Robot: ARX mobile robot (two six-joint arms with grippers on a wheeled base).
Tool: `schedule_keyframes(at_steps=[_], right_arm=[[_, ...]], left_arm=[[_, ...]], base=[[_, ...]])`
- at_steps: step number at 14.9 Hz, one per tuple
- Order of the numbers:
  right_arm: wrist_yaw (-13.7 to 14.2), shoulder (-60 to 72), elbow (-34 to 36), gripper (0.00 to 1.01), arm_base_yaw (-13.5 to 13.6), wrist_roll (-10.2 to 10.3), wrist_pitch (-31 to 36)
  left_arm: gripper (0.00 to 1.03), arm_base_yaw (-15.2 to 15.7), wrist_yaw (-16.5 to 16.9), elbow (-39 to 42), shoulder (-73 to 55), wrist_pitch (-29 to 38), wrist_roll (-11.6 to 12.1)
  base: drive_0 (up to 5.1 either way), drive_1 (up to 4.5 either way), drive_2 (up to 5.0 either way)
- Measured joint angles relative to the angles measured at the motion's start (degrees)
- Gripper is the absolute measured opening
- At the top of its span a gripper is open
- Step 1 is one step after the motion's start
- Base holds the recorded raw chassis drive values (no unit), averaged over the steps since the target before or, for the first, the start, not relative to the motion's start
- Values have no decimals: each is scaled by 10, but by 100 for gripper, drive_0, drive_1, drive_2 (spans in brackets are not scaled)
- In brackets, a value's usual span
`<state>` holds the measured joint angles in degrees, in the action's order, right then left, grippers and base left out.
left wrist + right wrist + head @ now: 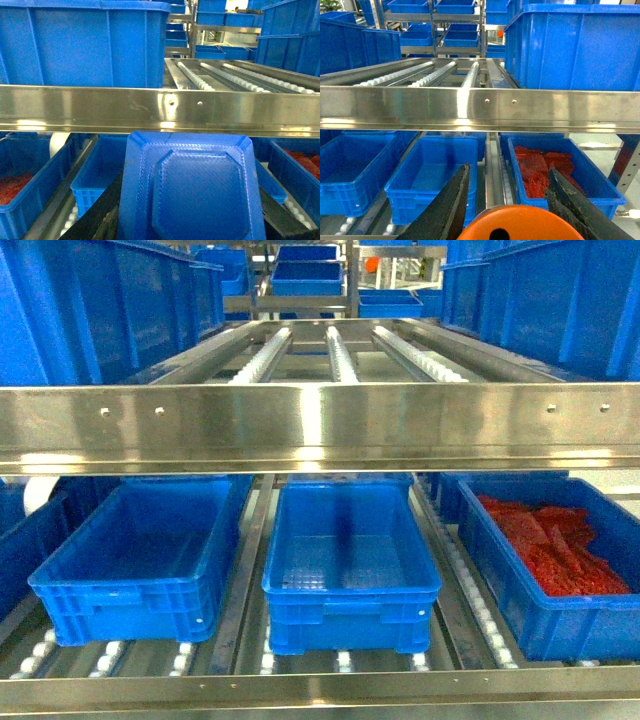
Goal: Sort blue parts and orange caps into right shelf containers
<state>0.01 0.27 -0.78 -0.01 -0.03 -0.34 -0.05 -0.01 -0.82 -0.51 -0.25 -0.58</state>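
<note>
Left gripper (192, 220) clamped on blue part (192, 190), flat faceted plastic: looks rigid, light, slick; side-edge hold suits it. Right gripper (512, 205) pinches orange cap (520, 225): small, hard, round, may roll. Both facing lower-shelf crates (350, 550), not yet released.
</note>
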Motion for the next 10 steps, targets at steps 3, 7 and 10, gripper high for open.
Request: schedule_keyframes(at_steps=[3, 7, 10], right_arm=[[0, 0, 0, 42, 0, 0, 0], [0, 0, 0, 42, 0, 0, 0], [-3, 0, 0, 42, 0, 0, 0]], left_arm=[[44, 0, 0, 0, 0, -2, 0], [44, 0, -2, 0, 0, -1, 0], [44, 0, -4, 0, 0, 0, 0]], base=[[-489, 256, 256], [-500, 246, 246], [-167, 82, 82]])
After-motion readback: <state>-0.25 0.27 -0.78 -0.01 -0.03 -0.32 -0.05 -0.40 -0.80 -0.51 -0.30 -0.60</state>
